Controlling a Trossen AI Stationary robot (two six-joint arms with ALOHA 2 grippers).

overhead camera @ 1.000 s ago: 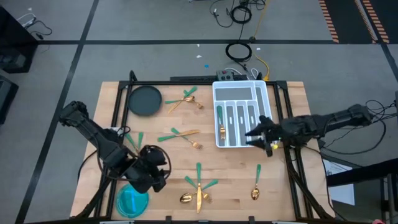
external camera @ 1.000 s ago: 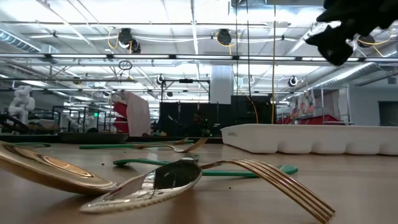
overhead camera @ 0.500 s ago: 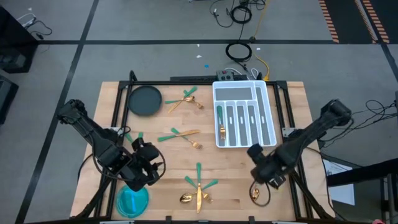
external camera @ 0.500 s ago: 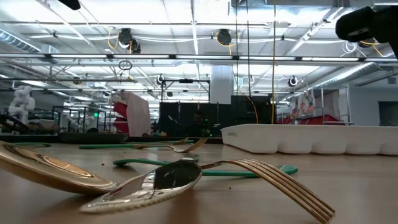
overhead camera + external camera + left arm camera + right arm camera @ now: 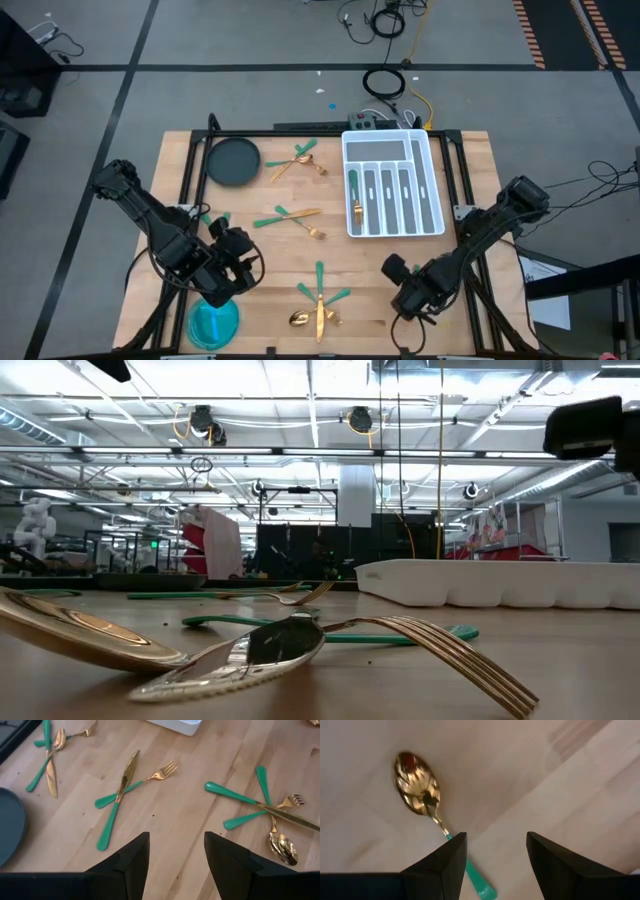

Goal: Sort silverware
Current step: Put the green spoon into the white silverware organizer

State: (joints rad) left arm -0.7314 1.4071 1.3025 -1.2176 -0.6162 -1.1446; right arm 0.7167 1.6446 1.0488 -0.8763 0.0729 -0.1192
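A: Where is the right gripper point(image 5: 408, 295) placed?

B: It is seen at the lower right of the high view, over the wooden table point(image 5: 260, 255), below the white compartmented tray point(image 5: 392, 145). In the right wrist view its fingers point(image 5: 440, 865) are spread apart, with nothing held between them. A gold spoon with a green handle point(image 5: 422, 795) lies on the wood just ahead of them, bowl up; its handle runs toward the gap between the fingers.

A: And the left gripper point(image 5: 235, 268)?

B: It is found at the lower left of the high view, just above a blue round dish point(image 5: 212, 322). Its fingers point(image 5: 127, 862) are likewise spread and empty in the left wrist view.

A: How is the silverware distributed?

B: One fork point(image 5: 355, 195) is recorded in the leftmost long slot of the tray. A crossed group point(image 5: 300, 160) lies at upper centre, beside the dark round plate point(image 5: 233, 161). A knife and fork pair point(image 5: 292, 217) lies at mid-table. A third pile point(image 5: 318, 300) of overlapping pieces lies at the lower centre edge; its fork and spoon fill the foreground of the low view. Whether the pieces touch the table edge cannot be told.
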